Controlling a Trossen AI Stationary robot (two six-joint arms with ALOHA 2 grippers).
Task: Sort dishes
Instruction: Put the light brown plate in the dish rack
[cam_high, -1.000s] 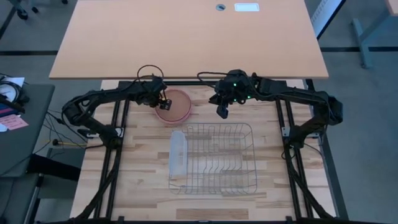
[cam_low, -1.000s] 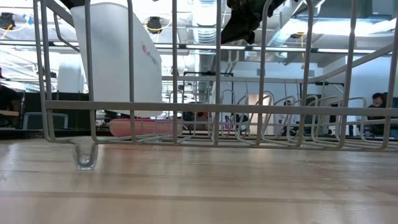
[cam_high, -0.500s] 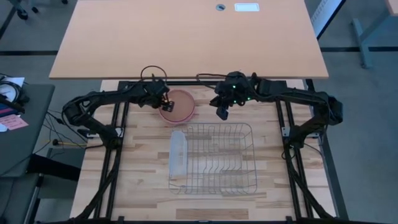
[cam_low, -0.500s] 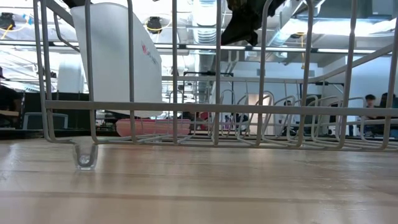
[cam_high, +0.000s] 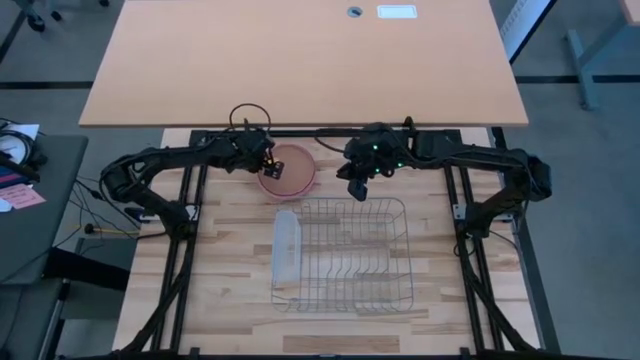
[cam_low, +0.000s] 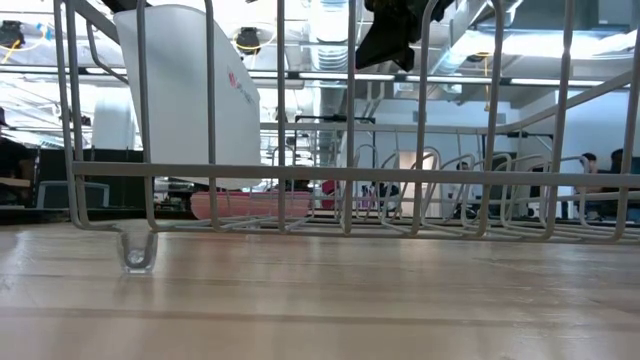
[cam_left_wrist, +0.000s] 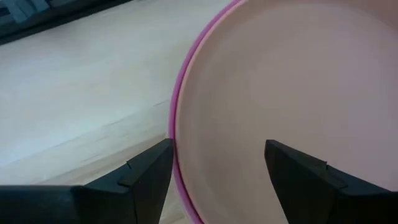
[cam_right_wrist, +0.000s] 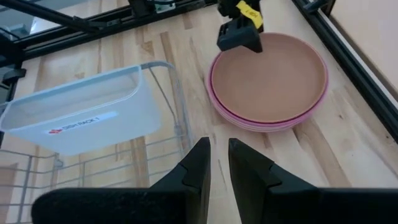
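Wire rack (cam_high: 343, 255) w/ tray (cam_high: 286, 245) nearest, no dishes in it. Beyond: plate stack (cam_high: 291, 170) on table. Left gripper (cam_high: 272, 166) released, fingers straddling stack rim. Right gripper (cam_high: 356, 187) nearly closed, empty, beside stack. Risk: pinch catches two nested plates, or rim slips out.

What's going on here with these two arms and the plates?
A robot is sorting dishes. A stack of plates sits on the wooden table, just beyond the empty wire rack, which has a plastic tray at its side. The left end effector is open over the stack's edge, with one finger above the top plate. The right end effector hovers nearby, nearly closed and empty. No plate is in the rack yet.
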